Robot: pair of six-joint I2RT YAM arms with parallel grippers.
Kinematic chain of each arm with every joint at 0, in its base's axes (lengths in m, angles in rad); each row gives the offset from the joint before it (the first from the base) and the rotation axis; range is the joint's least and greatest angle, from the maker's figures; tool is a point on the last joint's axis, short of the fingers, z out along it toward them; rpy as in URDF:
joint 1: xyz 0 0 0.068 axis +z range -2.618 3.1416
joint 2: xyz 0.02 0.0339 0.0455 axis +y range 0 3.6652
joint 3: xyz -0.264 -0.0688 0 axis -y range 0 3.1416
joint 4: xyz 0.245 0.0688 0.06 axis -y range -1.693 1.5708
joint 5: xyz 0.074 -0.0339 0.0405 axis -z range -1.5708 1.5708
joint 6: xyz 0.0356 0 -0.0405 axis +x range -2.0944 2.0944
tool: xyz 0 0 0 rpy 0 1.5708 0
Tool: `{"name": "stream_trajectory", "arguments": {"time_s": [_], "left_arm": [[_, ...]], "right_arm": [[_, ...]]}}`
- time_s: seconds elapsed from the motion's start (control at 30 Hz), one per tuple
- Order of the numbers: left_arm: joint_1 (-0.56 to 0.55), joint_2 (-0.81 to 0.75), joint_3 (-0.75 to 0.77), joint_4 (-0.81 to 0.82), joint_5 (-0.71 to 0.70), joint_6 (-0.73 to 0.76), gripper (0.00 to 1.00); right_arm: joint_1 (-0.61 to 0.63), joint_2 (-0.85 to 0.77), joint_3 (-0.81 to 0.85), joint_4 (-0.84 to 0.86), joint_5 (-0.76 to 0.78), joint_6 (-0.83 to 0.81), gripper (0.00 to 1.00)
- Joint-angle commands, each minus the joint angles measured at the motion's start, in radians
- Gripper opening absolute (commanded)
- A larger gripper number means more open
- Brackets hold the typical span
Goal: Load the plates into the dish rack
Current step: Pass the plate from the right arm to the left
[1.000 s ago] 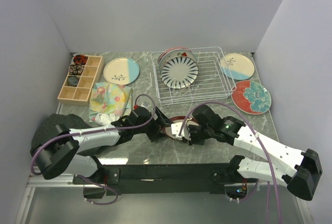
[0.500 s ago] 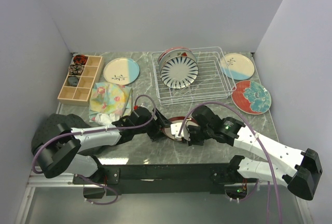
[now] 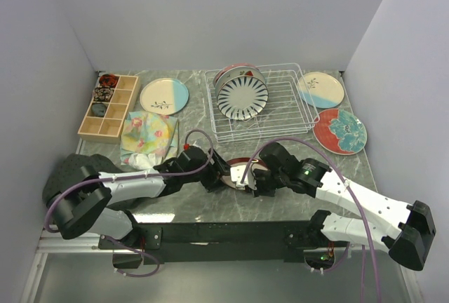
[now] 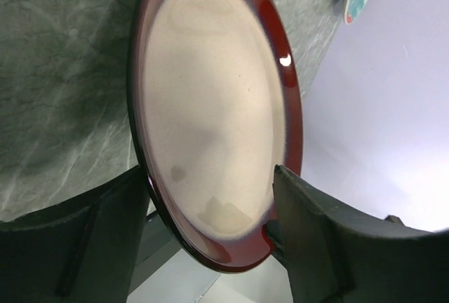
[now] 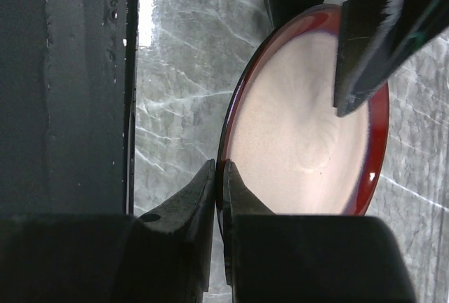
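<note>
A cream plate with a dark red rim [image 3: 243, 168] is held tilted above the near middle of the table. My right gripper [image 3: 247, 179] is shut on its rim; the right wrist view shows both fingers pinching the edge [image 5: 219, 170] of the plate [image 5: 302, 128]. My left gripper [image 3: 217, 174] is open, its fingers standing either side of the plate [image 4: 210, 99]. The white wire dish rack [image 3: 295, 103] at the back holds a navy-white striped plate [image 3: 242, 98] upright with a pink plate [image 3: 235, 70] behind it.
Flat on the table lie a cream-and-blue plate [image 3: 163, 96] left of the rack, another [image 3: 320, 89] to its right, and a red floral plate [image 3: 339, 131]. A wooden compartmented box [image 3: 107, 106] and a floral cloth [image 3: 146, 135] are at the left.
My left gripper has edged slightly right along the plate. The right gripper and the plate have barely moved.
</note>
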Motion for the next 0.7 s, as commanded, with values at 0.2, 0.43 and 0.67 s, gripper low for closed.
{"name": "stream_trajectory", "arguments": {"time_s": [0.2, 0.43, 0.67], "left_arm": [[-0.018, 0.018, 0.01, 0.126, -0.003, 0.003, 0.45], [-0.018, -0.075, -0.013, 0.167, -0.035, 0.153, 0.16], [-0.018, -0.158, -0.03, 0.17, -0.025, 0.365, 0.01]], "right_arm": [[0.016, 0.013, 0.016, 0.074, -0.053, -0.003, 0.0], [0.013, 0.024, 0.032, -0.004, -0.11, -0.058, 0.09], [0.011, 0.026, 0.044, -0.06, -0.13, -0.095, 0.4]]}}
